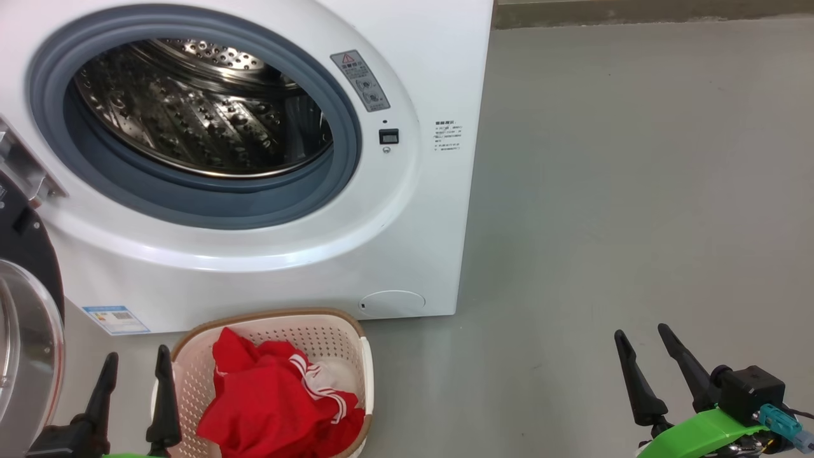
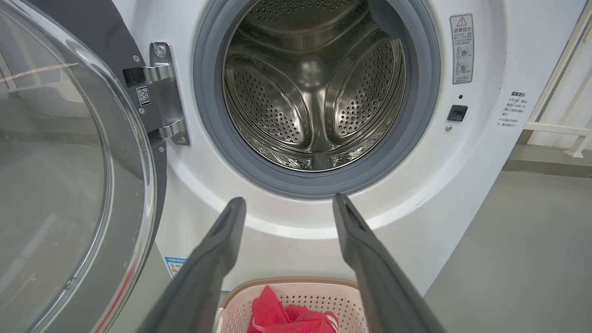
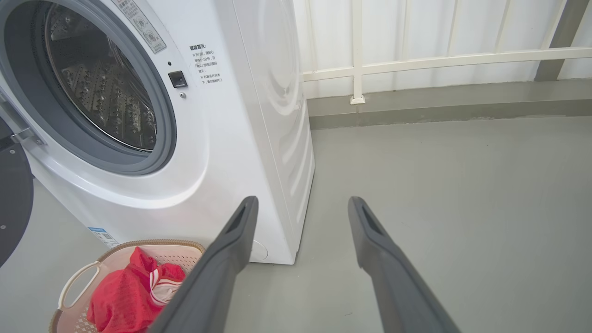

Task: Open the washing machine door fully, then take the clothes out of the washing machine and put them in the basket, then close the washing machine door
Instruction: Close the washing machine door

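- Left jaws, spread wide and empty, point up just beside the basket [image 1: 191, 381]; right jaws, equally spread, hover over bare floor [image 1: 604, 191], well apart.
- The clothes [image 1: 273, 401] lie in the basket; the drum [image 1: 203, 108] of the washing machine [image 1: 407, 222] looks empty.
- Likely step: loading the clothes into the washing machine, its door [image 1: 25, 343] standing open at far left; the left arm must reach into the basket and grip them.

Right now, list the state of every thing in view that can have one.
Washing machine door: open, swung out to the left.
Washing machine: empty inside.
Small round flap: shut.
Basket: upright, partly filled.
Clothes: bunched inside it.
Left gripper: open, empty.
Right gripper: open, empty.
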Motion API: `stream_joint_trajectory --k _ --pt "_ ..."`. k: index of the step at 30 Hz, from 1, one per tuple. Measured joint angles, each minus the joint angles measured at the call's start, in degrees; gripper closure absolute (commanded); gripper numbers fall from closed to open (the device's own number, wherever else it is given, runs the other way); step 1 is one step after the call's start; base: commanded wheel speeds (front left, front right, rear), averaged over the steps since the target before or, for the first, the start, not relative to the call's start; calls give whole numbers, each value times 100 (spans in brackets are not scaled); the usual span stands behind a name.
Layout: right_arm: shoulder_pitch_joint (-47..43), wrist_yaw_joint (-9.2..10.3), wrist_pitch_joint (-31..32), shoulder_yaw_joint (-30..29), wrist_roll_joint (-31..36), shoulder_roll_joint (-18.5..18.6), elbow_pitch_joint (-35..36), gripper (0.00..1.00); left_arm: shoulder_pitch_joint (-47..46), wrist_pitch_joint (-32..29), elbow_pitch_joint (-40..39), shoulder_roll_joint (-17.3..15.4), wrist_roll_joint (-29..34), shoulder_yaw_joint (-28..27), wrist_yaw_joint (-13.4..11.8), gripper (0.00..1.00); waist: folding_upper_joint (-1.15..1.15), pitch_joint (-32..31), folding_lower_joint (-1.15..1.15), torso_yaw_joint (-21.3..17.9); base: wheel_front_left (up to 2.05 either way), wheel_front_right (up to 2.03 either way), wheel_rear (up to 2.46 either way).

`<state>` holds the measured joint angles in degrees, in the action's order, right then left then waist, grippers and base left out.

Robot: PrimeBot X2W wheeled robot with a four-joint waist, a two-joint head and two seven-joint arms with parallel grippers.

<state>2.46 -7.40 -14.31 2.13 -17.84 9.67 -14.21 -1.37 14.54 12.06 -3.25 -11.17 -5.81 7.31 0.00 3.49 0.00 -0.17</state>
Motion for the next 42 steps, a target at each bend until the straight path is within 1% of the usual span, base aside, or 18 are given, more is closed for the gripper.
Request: stream_joint_trajectory --k 18,23,33,42 --pt "0 0 0 -4 0 5 1 0 -1 0 4 22 0 3 0 0 0 -53 0 16 -8 8 0" --pt "0 0 0 -7 0 8 3 0 -1 -1 14 30 0 8 0 0 0 -39 0 29 -96 96 0" --pt "0 0 0 -16 0 12 26 0 -4 0 48 30 -15 42 0 0 0 22 0 47 -157 157 0" --pt "1 0 0 -16 0 21 32 0 -5 -1 105 29 -15 64 0 0 0 28 0 66 -68 68 0"
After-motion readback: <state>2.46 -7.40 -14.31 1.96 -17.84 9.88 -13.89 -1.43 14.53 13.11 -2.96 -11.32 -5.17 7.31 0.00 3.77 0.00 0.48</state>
